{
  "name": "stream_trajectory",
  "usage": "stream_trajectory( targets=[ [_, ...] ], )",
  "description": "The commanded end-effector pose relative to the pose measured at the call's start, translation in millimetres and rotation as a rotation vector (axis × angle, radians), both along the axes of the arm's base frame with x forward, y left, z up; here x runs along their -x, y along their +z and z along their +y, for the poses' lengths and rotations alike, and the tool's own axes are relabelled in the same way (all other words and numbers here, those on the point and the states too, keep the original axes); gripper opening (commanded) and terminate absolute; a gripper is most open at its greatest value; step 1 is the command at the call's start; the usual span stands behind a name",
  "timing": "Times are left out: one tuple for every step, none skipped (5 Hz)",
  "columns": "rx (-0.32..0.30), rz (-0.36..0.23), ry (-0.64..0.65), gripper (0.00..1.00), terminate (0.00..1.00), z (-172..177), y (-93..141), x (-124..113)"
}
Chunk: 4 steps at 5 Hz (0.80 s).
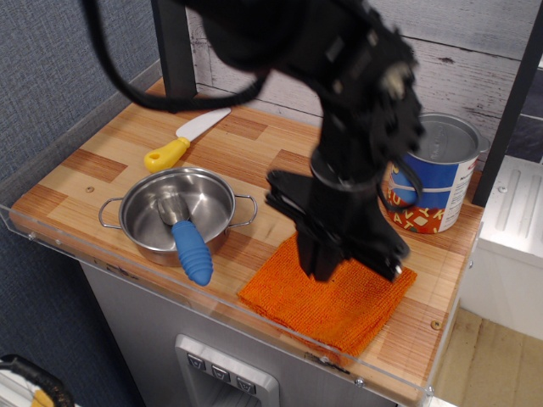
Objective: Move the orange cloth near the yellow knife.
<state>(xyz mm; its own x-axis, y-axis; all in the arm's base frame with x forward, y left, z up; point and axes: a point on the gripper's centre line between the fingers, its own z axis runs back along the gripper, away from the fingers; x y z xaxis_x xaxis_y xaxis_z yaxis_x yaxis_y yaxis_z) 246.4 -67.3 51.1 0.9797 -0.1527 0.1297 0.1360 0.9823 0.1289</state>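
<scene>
The orange cloth (335, 312) lies flat at the front right of the wooden counter (280, 165), its far part hidden behind my gripper. My gripper (355, 264) hangs just over the cloth's far half, fingers pointing down and spread apart, holding nothing; whether the tips touch the cloth I cannot tell. The yellow knife (181, 141), with a yellow handle and white blade, lies at the back left of the counter, well away from the cloth.
A steel pot (177, 210) with a blue ribbed-handled utensil (191, 251) in it stands at the front left. A blue tin can (434, 182) stands at the back right, close to my arm. Black posts (174, 47) rise at the back. A clear rim (102, 267) edges the counter.
</scene>
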Motion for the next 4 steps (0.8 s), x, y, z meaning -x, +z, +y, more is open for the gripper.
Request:
stream_trajectory(
  targets=[
    [0.068,-0.057,-0.014,0.0,0.0,-1,-24,-9],
    [0.14,-0.107,0.009,0.0,0.0,8,-29,-14],
    [0.131,-0.114,0.078,0.0,0.0,19,-32,-21],
    [0.117,-0.109,0.223,0.0,0.0,39,-32,-23]
  ],
)
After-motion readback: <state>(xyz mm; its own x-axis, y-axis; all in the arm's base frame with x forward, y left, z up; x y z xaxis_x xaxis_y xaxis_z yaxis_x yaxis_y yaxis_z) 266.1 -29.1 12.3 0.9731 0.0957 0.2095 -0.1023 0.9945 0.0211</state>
